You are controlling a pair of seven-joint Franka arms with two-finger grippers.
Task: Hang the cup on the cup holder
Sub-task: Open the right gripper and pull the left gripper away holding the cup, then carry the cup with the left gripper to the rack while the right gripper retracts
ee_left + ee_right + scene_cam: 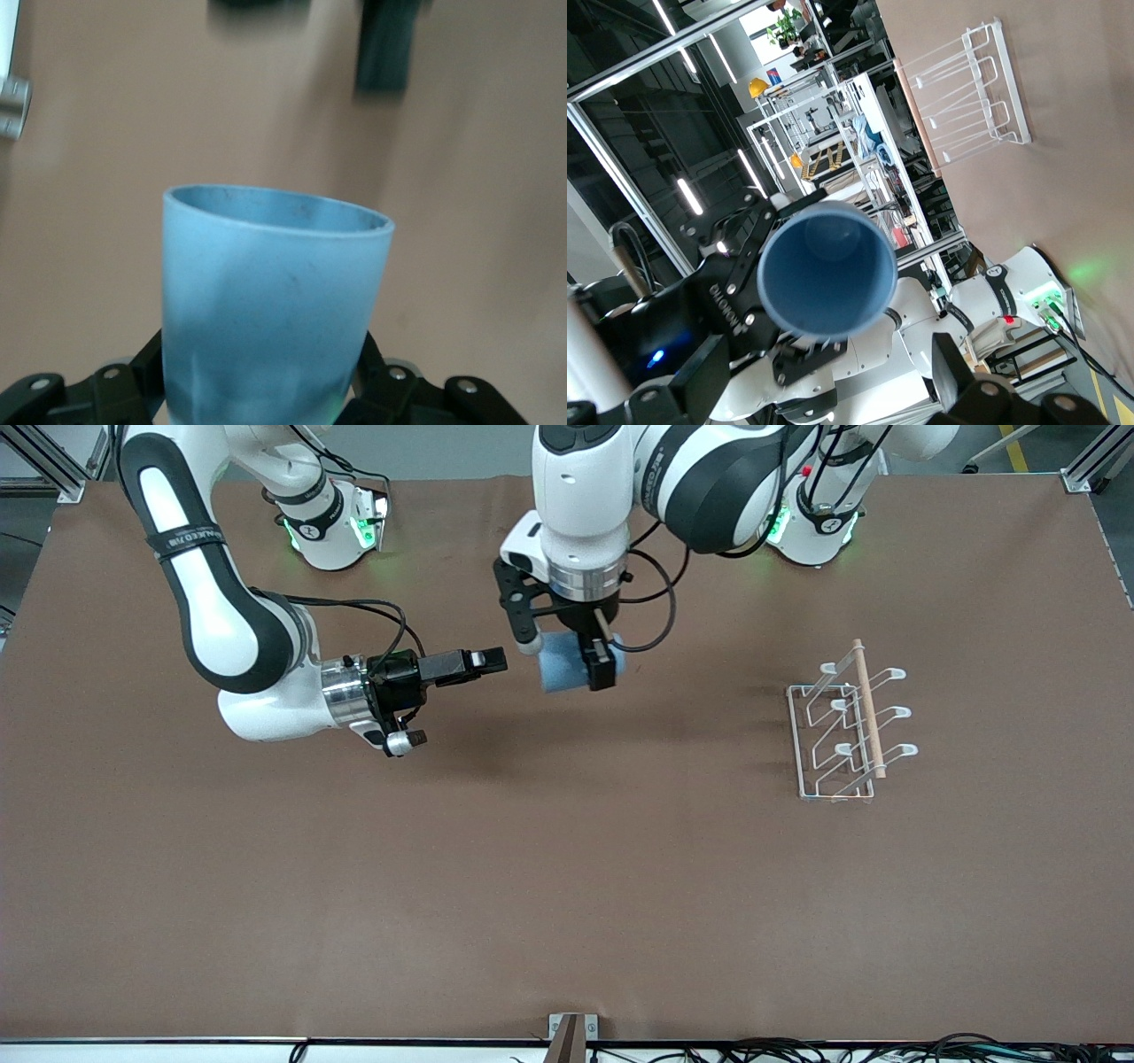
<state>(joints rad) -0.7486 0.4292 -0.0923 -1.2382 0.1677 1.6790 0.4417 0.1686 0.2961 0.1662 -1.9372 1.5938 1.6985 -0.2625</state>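
Your left gripper (592, 657) is clamped on the cup (571, 662), carrying it sideways so its mouth can meet a rack (846, 726) prong. Your right gripper (483, 662), jaws apart, waits beside it.

I get even, bright overhead light on the brown tabletop (567, 886), with soft shadows under both arms. My left wrist view is soft, its background smeared; the cup (270, 310) is fairly clear. The right wrist view shows bright ceiling strips and slight glare.
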